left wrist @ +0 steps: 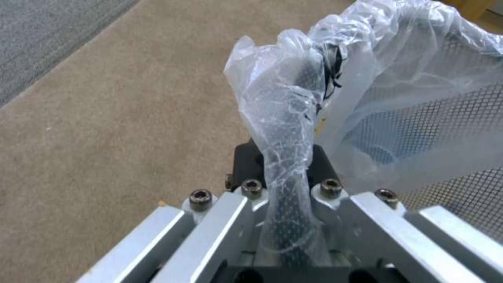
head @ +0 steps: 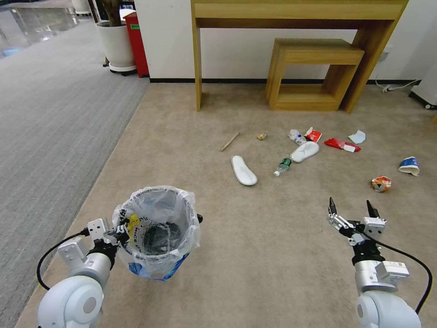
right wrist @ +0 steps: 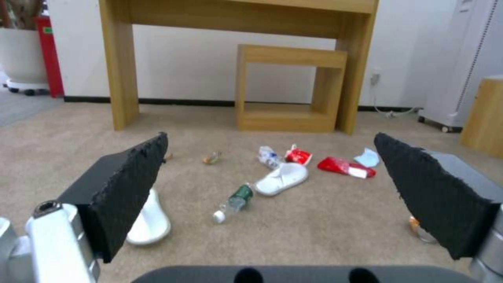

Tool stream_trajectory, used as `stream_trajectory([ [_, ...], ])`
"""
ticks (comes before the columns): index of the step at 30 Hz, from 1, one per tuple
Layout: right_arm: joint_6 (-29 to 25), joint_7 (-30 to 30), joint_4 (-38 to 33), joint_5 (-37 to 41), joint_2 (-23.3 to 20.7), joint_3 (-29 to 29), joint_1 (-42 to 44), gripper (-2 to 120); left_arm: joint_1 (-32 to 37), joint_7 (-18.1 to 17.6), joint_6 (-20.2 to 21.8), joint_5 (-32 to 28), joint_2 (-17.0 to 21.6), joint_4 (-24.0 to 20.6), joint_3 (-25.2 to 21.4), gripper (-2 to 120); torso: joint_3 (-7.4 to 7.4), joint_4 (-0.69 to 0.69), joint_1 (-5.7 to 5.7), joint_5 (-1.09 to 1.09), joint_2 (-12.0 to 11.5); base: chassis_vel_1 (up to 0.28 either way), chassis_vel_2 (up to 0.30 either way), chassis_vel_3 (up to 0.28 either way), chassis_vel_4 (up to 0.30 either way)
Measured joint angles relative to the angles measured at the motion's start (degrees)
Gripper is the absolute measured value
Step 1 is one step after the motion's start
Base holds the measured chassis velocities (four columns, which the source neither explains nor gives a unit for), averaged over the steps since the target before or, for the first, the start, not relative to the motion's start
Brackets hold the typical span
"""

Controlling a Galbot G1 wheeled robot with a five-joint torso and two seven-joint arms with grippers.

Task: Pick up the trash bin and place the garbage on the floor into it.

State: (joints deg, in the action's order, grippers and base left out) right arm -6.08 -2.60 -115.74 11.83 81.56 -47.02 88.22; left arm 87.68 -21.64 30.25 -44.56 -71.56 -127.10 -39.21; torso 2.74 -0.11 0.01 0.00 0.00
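Observation:
The trash bin, black wire mesh lined with a crinkly clear bag, is at the lower left of the head view. My left gripper is shut on its near rim. In the left wrist view that gripper pinches rim and bag beside the bin's mesh wall. My right gripper hangs open over bare carpet, short of the garbage. Ahead lie two white slippers, a plastic bottle, a wooden stick, a red wrapper, an orange can, a paper cup and a light-blue mask.
A tall wooden table and a low wooden stool stand against the back wall behind the litter. A white planter and a red box sit at the far left. Grey carpet borders the beige floor. A cable lies at the far right.

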Motion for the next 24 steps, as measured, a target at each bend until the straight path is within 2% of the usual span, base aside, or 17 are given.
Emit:
stream_trajectory([
  [24,0.86,-0.23,0.07,0.03,0.0,0.11,-0.41,100,-0.4,0.03,-0.09,-0.28,0.34,0.25,-0.47,3,0.0,0.0,0.0,-0.01,0.0,-0.107,0.103,0.109,-0.109],
])
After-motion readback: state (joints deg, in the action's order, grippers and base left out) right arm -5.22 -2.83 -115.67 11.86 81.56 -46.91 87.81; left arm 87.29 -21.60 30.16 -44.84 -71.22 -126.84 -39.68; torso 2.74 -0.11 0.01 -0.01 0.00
